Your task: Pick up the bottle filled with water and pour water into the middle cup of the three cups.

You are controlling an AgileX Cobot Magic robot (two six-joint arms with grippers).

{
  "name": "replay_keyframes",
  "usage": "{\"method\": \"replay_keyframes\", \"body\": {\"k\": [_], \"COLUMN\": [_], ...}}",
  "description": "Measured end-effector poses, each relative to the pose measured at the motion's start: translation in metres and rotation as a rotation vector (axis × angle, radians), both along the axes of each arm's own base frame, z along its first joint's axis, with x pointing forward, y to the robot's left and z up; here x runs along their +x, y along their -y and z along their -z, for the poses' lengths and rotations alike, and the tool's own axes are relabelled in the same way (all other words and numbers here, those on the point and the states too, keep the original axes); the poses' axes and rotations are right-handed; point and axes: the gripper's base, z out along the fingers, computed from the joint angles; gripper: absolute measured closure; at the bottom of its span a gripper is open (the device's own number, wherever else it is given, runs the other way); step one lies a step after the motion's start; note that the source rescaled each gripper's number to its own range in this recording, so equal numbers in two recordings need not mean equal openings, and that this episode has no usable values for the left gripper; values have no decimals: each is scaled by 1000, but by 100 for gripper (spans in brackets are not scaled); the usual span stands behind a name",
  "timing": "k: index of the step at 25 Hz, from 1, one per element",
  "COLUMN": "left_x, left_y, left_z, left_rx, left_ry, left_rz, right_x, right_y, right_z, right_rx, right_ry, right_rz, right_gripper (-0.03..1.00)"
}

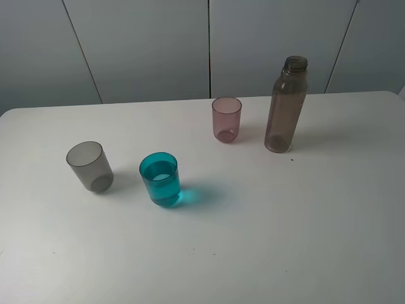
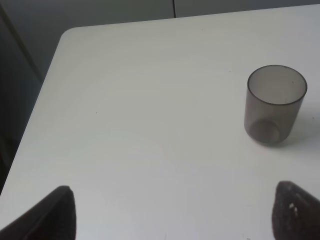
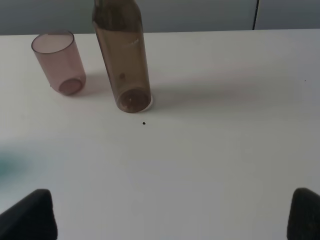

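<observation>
The bottle (image 1: 286,106) stands upright and uncapped at the back right of the white table (image 1: 285,240); no water line shows in it. The three cups stand in a slanted row: smoky grey (image 1: 90,166) on the left, the teal-blue middle cup (image 1: 161,179), pinkish-mauve (image 1: 226,118) beside the bottle. Water (image 1: 162,183) fills the teal cup to well over half. Neither arm shows in the exterior high view. My left gripper (image 2: 172,215) is open above bare table, short of the grey cup (image 2: 274,104). My right gripper (image 3: 170,215) is open, well back from the bottle (image 3: 123,60) and mauve cup (image 3: 57,62).
Grey wall panels (image 1: 145,44) rise behind the table's far edge. The table's rounded far left corner (image 2: 70,35) shows in the left wrist view, with a dark drop beyond it. A small dark speck (image 3: 144,123) lies on the table near the bottle's foot.
</observation>
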Motion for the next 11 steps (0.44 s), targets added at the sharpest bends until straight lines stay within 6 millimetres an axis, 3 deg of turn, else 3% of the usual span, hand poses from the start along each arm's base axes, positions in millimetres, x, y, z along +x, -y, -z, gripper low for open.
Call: {"method": "replay_keyframes", "body": {"k": [11], "left_x": [0], "left_y": [0], "left_z": [0], "left_rx": [0], "left_ry": [0], "left_rz": [0], "right_x": [0], "right_y": [0], "right_z": [0], "right_rx": [0], "right_ry": [0], "right_rz": [0], "right_gripper": [-3]}}
